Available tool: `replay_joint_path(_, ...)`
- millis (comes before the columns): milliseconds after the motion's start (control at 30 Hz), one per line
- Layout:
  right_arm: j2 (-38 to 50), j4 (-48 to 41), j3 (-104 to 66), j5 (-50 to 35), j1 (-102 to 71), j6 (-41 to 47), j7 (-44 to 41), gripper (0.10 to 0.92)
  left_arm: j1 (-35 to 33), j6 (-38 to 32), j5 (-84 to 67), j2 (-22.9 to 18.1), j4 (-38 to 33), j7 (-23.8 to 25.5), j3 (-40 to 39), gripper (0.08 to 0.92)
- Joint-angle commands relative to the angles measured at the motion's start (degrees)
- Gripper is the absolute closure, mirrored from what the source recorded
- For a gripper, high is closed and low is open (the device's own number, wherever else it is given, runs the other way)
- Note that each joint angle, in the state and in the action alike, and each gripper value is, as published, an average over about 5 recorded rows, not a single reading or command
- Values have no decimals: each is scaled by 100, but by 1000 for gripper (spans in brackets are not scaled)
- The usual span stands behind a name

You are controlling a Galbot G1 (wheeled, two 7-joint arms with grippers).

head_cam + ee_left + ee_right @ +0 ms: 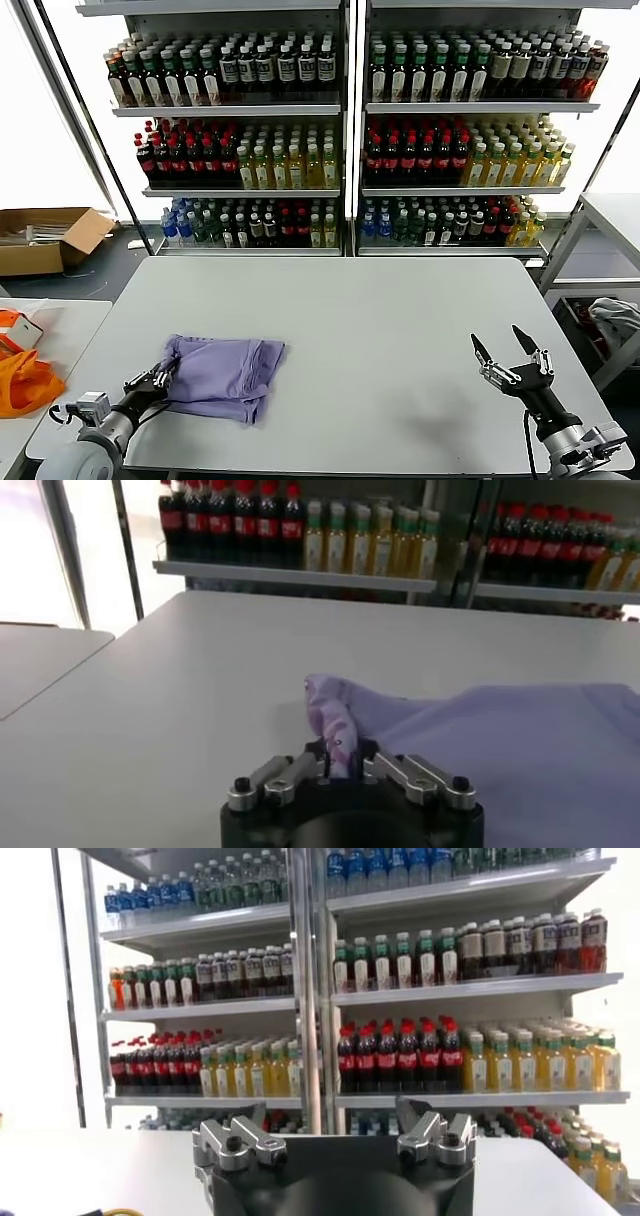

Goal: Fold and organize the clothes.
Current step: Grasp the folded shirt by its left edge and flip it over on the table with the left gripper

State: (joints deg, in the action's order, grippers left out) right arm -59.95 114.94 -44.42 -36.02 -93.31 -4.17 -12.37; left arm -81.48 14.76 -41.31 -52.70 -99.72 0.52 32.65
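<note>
Pinching lavender T-shirt (228,375) edge, left pincer (160,378), grey table (380,320), bottle shelves (350,130) behind, right pincer (511,353) spread.

both arms are pale silver-grey and rounded, ending in black wrists and grippers. the left gripper (158,378) has a black body with silver-grey metal linkage bars, each pinned by a black round-headed screw, and a small pale boxy module sits on its forearm. the right gripper (507,350) carries two slim black pointed fingers (481,349) on silver-grey hinged knuckles with dark screws, above a black cylindrical base; a thin black cable runs beside its wrist.
</note>
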Motion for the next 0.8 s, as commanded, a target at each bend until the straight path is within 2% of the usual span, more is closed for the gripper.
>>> replay_joint_path(33, -13, 1, 3, -7, -6, -19, -6, 203, 20, -379, 108, 36, 93, -104, 463, 824)
replay_joint_path(133, 1, 10, -28, -36, -19, -31, -6, 203, -86, -496, 116, 338, 203, 65, 1008, 856)
replay_joint_path(367, 4, -15, -30, -78, -14, -73, -2, 203, -383, -666, 334, 1410, 585, 584, 2396, 856)
replay_joint_path(500, -13, -34, -9, -119, 12, -91, 8, 203, -585, -818, 832, 1818, 588, 1015, 2857, 856)
replay_joint_path(667, -4, -102, -18, -166, 2, -154, 8, 203, -768, -900, 1631, 1960, 350, 1390, 3184, 856)
replay_joint_path(800, -15, -130, -42, -270, -31, -182, 22, 203, -835, -764, 1879, 1765, -82, 1359, 3137, 856)
